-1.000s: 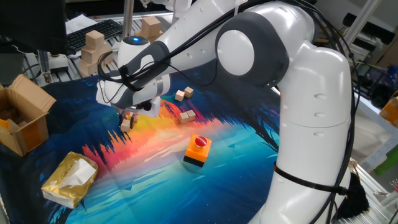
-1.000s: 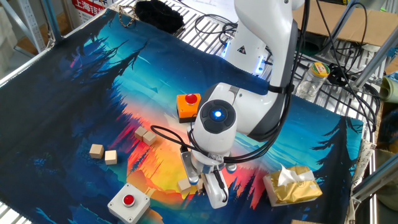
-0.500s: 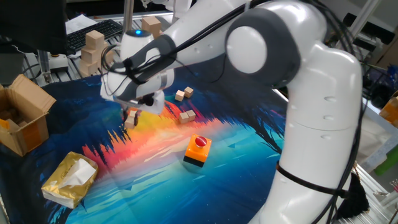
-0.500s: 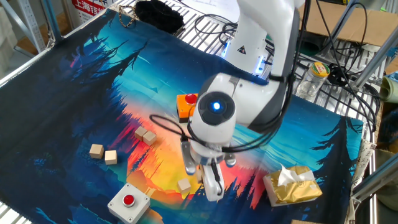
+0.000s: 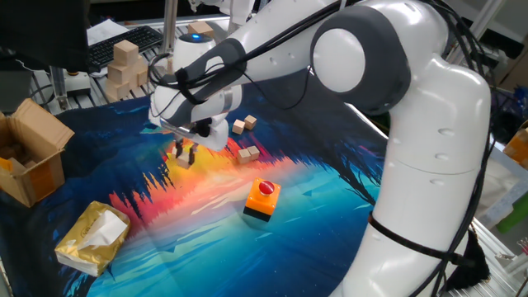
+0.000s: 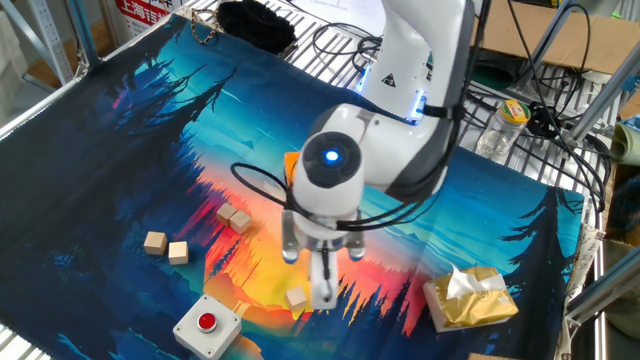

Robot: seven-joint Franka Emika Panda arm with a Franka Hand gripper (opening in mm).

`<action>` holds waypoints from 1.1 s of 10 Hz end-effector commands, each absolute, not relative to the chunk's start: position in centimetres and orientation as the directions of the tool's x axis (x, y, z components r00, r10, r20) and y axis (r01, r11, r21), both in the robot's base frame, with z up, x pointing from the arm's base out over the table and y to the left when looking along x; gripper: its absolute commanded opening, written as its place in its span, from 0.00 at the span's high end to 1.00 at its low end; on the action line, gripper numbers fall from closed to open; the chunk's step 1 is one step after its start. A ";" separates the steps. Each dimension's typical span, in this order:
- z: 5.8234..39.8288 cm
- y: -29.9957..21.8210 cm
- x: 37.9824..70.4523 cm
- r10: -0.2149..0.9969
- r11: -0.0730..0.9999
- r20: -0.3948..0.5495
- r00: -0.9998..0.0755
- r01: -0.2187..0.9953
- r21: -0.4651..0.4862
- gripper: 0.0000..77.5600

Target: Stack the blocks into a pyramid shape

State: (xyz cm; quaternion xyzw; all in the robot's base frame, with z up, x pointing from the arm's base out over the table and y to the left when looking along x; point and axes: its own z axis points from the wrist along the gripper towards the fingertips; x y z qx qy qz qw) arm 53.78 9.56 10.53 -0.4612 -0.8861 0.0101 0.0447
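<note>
Small tan wooden blocks lie on the colourful mat. A pair of blocks (image 5: 244, 124) (image 6: 166, 246) lies apart from another pair of blocks (image 5: 249, 153) (image 6: 233, 217) that touch each other. In the other fixed view a single block (image 6: 297, 298) rests on the mat just left of my fingers. My gripper (image 5: 183, 154) (image 6: 318, 290) points down a little above the mat. A tan block (image 5: 177, 151) appears pinched between its dark fingers in one fixed view. The wrist hides this block in the other view.
An orange box with a red button (image 5: 262, 199) (image 6: 300, 165) stands mid-mat, partly behind my arm. A white button box (image 6: 205, 324) sits at the mat's edge. A gold tissue pack (image 5: 92, 238) (image 6: 468, 298), a cardboard box (image 5: 29, 161) and large pale wooden blocks (image 5: 124, 62) ring the mat.
My gripper has risen and moved toward the touching pair of blocks, the tan block travelling with it. The single block on the mat has stayed put.
</note>
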 end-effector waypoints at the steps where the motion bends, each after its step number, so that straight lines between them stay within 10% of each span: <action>1: 8.9 6.0 54.3 0.895 0.445 0.066 -0.441 0.890 -0.095 0.99; 11: 9.6 -0.3 52.2 0.984 0.179 0.039 -0.175 0.975 -0.132 0.99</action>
